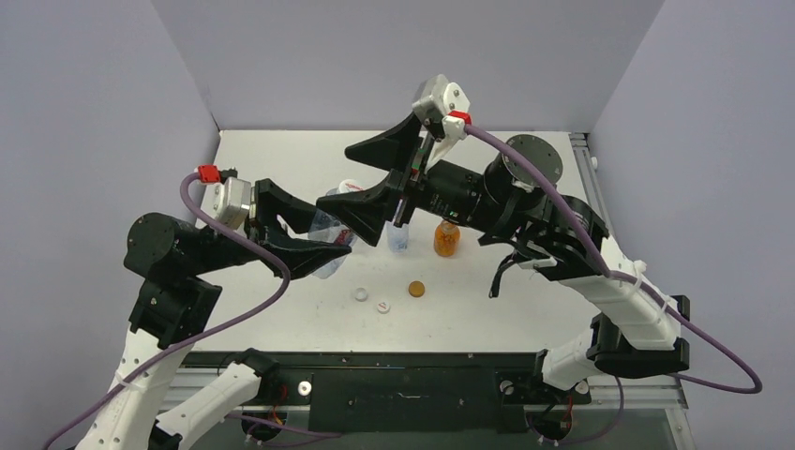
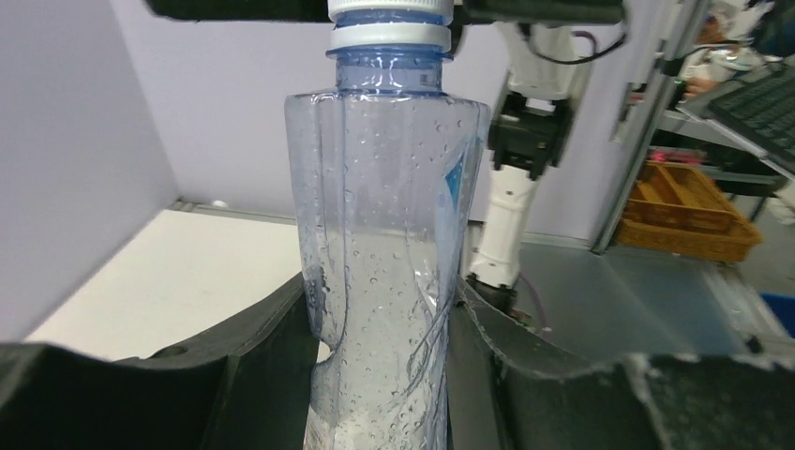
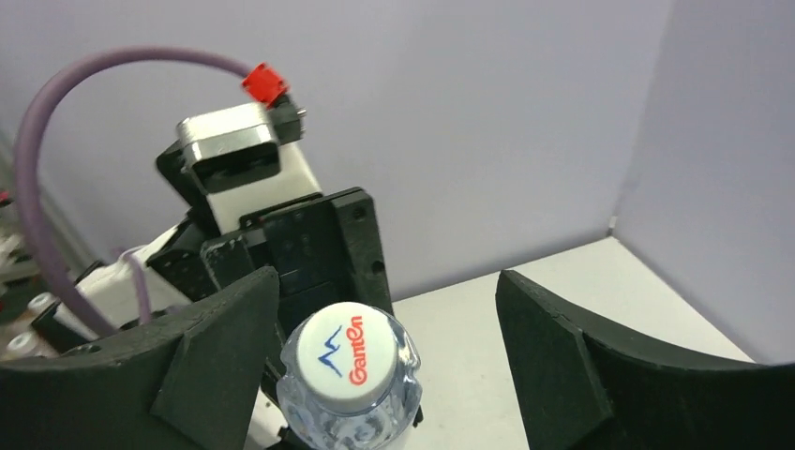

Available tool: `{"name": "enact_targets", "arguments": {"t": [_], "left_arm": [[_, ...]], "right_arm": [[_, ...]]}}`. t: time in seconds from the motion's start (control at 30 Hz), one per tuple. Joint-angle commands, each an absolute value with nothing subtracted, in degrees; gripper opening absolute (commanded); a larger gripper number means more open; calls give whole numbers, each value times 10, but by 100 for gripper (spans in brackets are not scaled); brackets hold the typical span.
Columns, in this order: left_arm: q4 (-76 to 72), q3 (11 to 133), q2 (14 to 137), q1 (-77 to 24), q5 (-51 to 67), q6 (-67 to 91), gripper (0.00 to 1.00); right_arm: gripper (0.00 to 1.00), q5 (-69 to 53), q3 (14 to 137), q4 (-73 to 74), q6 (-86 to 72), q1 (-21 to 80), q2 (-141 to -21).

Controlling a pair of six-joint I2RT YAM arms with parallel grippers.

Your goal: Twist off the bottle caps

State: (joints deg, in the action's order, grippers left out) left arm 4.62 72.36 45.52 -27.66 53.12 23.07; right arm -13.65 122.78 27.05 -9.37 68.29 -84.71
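Observation:
My left gripper (image 1: pixel 334 242) is shut on the taller clear bottle (image 1: pixel 326 234) and holds it upright; in the left wrist view its fingers (image 2: pixel 253 375) press the wet body (image 2: pixel 384 234) on both sides. The bottle's white cap (image 3: pixel 342 356), printed "Ganten", is on its neck. My right gripper (image 1: pixel 337 176) is open around that cap (image 1: pixel 351 185); in the right wrist view (image 3: pixel 386 309) the left finger is close to the cap and the right finger stands well apart. Two white caps (image 1: pixel 360 294) (image 1: pixel 382 307) and a golden-brown cap (image 1: pixel 415 289) lie loose on the table.
A squat orange bottle (image 1: pixel 446 239) and a short clear bottle with a blue label (image 1: pixel 398 240) stand uncapped under the right arm. Purple walls close the table at the back and sides. The arms' bases sit on the near rail.

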Motion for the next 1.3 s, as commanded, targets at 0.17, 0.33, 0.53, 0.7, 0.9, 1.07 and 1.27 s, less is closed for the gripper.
{"name": "enact_targets", "arguments": {"t": [0.17, 0.33, 0.53, 0.7, 0.9, 1.07, 1.27], "left_arm": [[109, 705, 433, -275, 345, 22, 29], [110, 706, 434, -276, 340, 16, 29], [107, 704, 434, -275, 332, 17, 29], [103, 705, 438, -275, 332, 27, 29], [80, 709, 436, -275, 406, 83, 27], [57, 730, 450, -275, 538, 181, 27], [50, 734, 455, -275, 541, 201, 25]], "right_arm": [[81, 175, 1276, 317, -82, 748, -871], [64, 173, 1294, 326, -93, 749, -887], [46, 160, 1300, 329, -93, 748, -891], [13, 143, 1308, 336, -87, 746, -891], [0, -130, 1273, 315, -63, 701, -850], [0, -325, 1257, 287, -87, 641, -827], [39, -314, 1260, 318, -83, 629, -832]]}}
